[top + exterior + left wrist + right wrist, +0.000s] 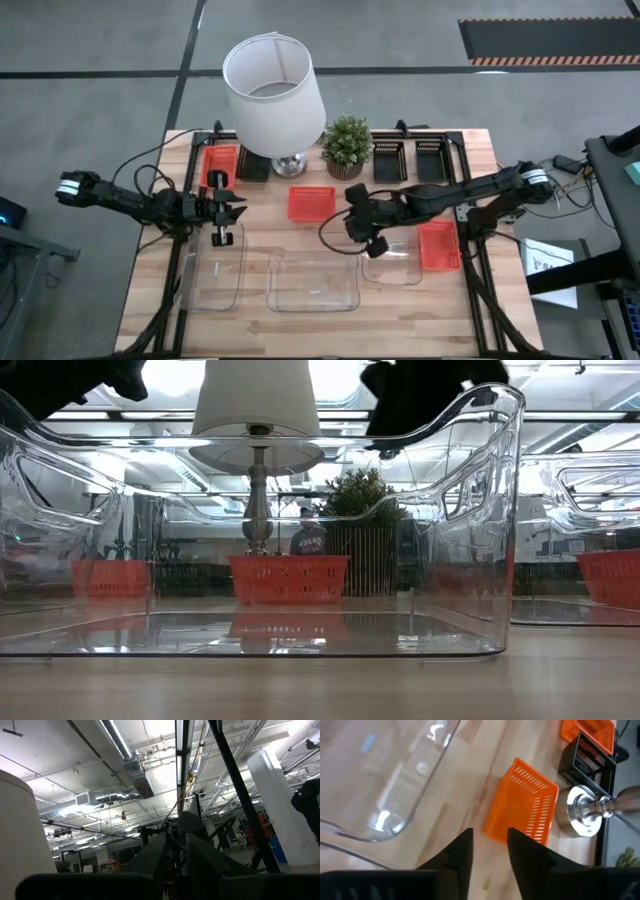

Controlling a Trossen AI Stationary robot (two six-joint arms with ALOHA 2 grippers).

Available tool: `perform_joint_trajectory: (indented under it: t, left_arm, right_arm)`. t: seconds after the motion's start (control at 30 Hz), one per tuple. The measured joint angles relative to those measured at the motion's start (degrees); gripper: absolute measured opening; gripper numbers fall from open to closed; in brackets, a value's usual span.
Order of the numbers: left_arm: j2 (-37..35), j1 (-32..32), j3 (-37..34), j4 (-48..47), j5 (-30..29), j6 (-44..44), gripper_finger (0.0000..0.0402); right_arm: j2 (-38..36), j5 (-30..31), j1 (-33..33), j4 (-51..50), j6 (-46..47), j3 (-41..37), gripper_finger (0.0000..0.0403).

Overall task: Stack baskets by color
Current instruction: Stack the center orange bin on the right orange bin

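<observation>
The right arm reaches in from the frame's right, its hand (pixel 375 243) hanging over the right-hand clear basket (pixel 392 265) at lower centre, fingers slightly parted, empty. The left arm stretches level from the left, its hand (pixel 222 208) nearly closed, empty, above the left clear basket (pixel 212 275). A red-orange basket (pixel 311 203) sits mid-worktop (pixel 300 325).

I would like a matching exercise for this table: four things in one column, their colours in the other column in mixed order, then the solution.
Things:
1. lampshade
2. potted plant
3. pair of baskets beside the plant, away from the lamp
4. lone basket at the table's middle

Colours:
a. red-orange
b. green
c. white
d. black

Pairs: 1-c, 2-b, 3-d, 4-a.
</observation>
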Motion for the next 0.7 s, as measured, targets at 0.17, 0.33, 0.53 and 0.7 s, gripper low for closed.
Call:
perform_joint_trajectory:
  t: [0.17, 0.33, 0.53, 0.7]
  left_arm:
    - [0.15, 0.00, -0.02, -0.01, 0.02, -0.02, 0.0058]
    - [0.32, 0.00, -0.02, 0.02, 0.02, -0.04, 0.0058]
    - [0.35, 0.00, -0.02, -0.05, 0.02, -0.07, 0.0058]
    - [0.35, 0.00, -0.02, -0.05, 0.03, -0.07, 0.0058]
  right_arm:
    - [3.36, -0.22, -2.73, -1.52, -10.12, 3.34, 0.0169]
    - [5.97, -3.79, -5.68, -2.70, -21.43, 5.03, 0.0187]
    - [9.79, -4.55, -8.07, -2.81, -29.04, 5.16, 0.0180]
    - [13.21, -4.75, -9.10, -2.86, -32.38, 5.20, 0.0173]
